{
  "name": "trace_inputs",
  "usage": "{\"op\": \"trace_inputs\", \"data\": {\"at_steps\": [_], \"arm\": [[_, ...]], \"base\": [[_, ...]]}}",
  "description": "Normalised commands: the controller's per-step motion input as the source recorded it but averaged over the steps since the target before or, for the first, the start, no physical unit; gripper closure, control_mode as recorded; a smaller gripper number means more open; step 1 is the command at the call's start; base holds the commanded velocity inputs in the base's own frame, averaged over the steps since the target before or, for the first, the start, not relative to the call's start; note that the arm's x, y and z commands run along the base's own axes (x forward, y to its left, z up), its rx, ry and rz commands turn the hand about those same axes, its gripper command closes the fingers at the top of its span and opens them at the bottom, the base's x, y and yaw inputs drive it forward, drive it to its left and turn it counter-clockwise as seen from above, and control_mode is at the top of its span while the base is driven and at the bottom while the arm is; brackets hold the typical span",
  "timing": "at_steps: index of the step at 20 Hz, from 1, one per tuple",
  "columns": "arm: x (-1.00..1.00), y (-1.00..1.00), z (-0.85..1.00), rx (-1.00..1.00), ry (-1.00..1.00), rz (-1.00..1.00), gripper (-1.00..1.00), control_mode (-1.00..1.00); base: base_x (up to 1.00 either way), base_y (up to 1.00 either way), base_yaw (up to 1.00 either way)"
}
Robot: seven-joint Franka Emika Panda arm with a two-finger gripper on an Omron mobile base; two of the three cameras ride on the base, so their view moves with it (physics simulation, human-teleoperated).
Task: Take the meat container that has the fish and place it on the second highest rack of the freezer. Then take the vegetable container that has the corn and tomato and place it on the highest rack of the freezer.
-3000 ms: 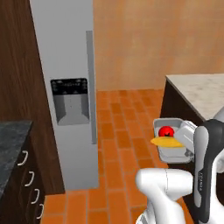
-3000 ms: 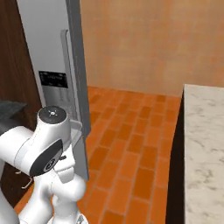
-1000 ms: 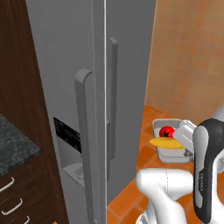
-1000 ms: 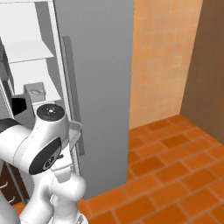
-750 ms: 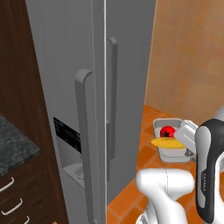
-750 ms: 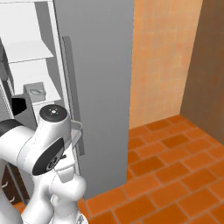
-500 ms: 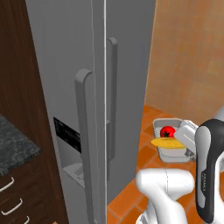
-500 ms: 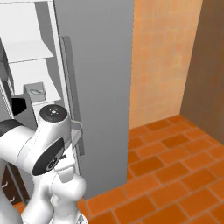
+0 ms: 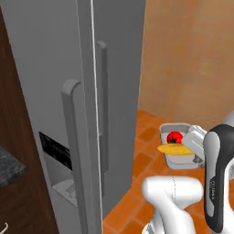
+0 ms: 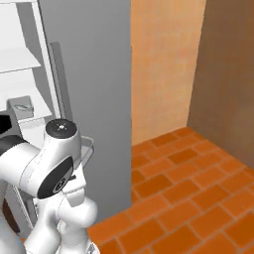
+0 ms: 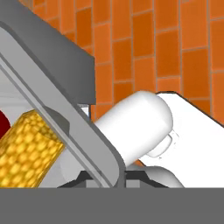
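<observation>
My gripper [image 9: 197, 142] is shut on the right rim of the vegetable container [image 9: 180, 153], holding it in the air over the brick floor beside my arm. In the tub lie the red tomato [image 9: 173, 137] and the yellow corn [image 9: 175, 149]. Up close in the hand view, the corn [image 11: 26, 151] rests against the grey rim [image 11: 65, 127], which runs down between my fingertips [image 11: 109, 177]. The freezer [image 10: 20, 62] stands open at the left with white shelves. The meat container [image 10: 21, 105] sits on one of them, with a silvery shape in it that I take for the fish.
Tall grey refrigerator doors [image 9: 50, 68] with long bar handles [image 9: 73, 119] stand close at the left in the left base view. A dark wood cabinet [image 10: 223, 74] is at the left. Orange brick floor [image 10: 188, 198] is open to the right of the refrigerator.
The whole picture has shifted: the base drove up to the refrigerator and is still sliding slightly sideways. The tub stays in my gripper, in the same place relative to the arm.
</observation>
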Motion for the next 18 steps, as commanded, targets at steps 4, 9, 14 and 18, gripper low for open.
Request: {"op": "trace_inputs", "data": {"at_steps": [4,9,14,18], "arm": [[0.0,0.0,0.0,0.0,0.0,0.0,1.0,1.0],[0.0,0.0,0.0,0.0,0.0,0.0,1.0,1.0],[0.0,0.0,0.0,0.0,0.0,0.0,1.0,1.0],[0.0,0.0,0.0,0.0,0.0,0.0,1.0,1.0]], "base": [[0.29,-0.98,-0.49],[0.84,-0.68,-0.26],[0.14,-0.38,0.5],[0.0,-0.03,1.0]]}}
